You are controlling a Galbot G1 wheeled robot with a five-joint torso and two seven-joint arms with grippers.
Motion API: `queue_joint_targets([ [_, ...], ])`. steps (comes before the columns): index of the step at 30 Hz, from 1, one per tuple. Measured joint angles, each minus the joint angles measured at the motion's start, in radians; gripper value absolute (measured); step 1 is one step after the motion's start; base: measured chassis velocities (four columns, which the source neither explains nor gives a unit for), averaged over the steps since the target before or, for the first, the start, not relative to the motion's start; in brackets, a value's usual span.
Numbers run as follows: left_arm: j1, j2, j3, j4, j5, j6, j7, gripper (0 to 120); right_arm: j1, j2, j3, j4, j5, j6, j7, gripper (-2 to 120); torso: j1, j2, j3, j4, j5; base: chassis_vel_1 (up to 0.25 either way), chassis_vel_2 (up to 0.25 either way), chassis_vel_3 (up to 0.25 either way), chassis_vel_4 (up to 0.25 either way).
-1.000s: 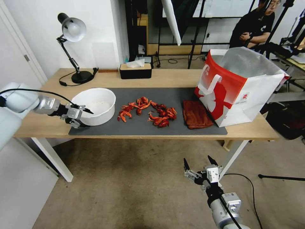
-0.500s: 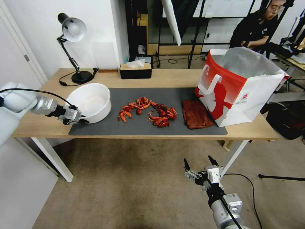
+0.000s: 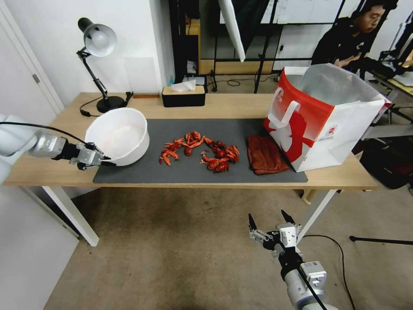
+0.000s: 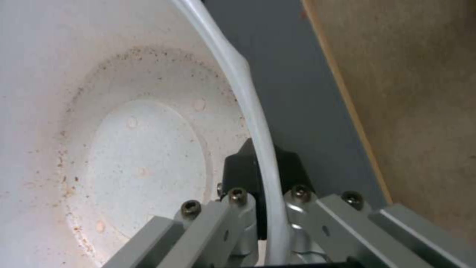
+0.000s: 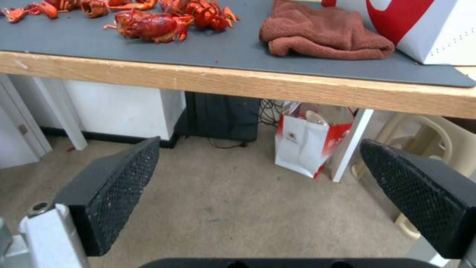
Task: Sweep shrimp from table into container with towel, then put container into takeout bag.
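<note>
The white container [image 3: 118, 135] is tipped toward me at the left end of the grey mat, its mouth facing the camera. My left gripper [image 3: 102, 160] is shut on the container's near rim [image 4: 258, 123], one finger inside and one outside. Red-orange shrimp [image 3: 200, 150] lie scattered on the middle of the mat on the table [image 3: 56, 165]. A rust-brown towel [image 3: 266, 154] lies folded to their right, beside the red-and-white takeout bag [image 3: 320, 116], which stands open. My right gripper [image 3: 271, 220] hangs open below the table's front edge, over the floor. The towel [image 5: 325, 31] and shrimp [image 5: 148, 22] lie above it.
A desk lamp [image 3: 98, 43] and a black tissue box [image 3: 183, 95] stand along the table's back edge. A small red-and-white bag [image 5: 305, 143] sits on the floor under the table, beside a white table leg [image 5: 349, 143].
My left gripper has shut on the container's rim and pulled it left and up, tilting the bowl from flat on the mat toward me. The right arm has stayed put.
</note>
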Motion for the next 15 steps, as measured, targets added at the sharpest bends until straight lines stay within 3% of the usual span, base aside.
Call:
queue_joint_targets([
  [1,0.0,0.0,0.0,0.0,0.0,0.0,0.0,0,0.0,0.0,0.0,0.0,0.0,0.0,0.0,100,0.0,0.0,0.0,0.0,0.0,0.0,0.0,0.0,0.0],
  [4,0.081,0.049,-0.052,-0.066,-0.045,-0.071,-0.06,0,0.002,-0.003,-0.001,0.0,0.007,-0.002,0.009,100,0.0,0.0,0.0,0.0003,-0.0001,0.0,0.0,0.0,0.0],
  [7,0.126,0.072,-0.081,-0.119,-0.053,-0.118,-0.096,0,0.003,-0.004,0.001,0.0,0.011,-0.003,0.009,100,0.0,0.0,0.0,0.0003,0.0,0.0,0.0,0.0,0.0],
  [9,0.192,0.114,-0.1,-0.236,-0.081,-0.202,-0.136,0,0.002,-0.005,0.005,0.0,0.016,-0.004,0.02,100,0.0,0.0,0.0,-0.0003,0.0,0.0,0.0,0.0,0.0],
  [11,0.209,0.127,-0.103,-0.264,-0.085,-0.209,-0.142,0,0.001,-0.005,0.006,0.0,0.017,-0.004,0.021,100,0.0,0.0,0.0,-0.0003,0.0001,0.0,0.0,0.0,0.0],
  [13,0.291,0.17,-0.119,-0.413,-0.054,-0.25,-0.153,0,-0.002,-0.009,0.019,0.006,0.029,-0.004,0.022,100,0.0,0.0,0.0,0.0001,0.0003,0.0,0.0,0.0,0.0],
  [15,0.306,0.172,-0.124,-0.439,-0.042,-0.255,-0.151,0,-0.002,-0.009,0.021,0.008,0.031,-0.004,0.022,100,0.0,0.0,0.0,0.0,0.0002,0.0,0.0,0.0,0.0],
])
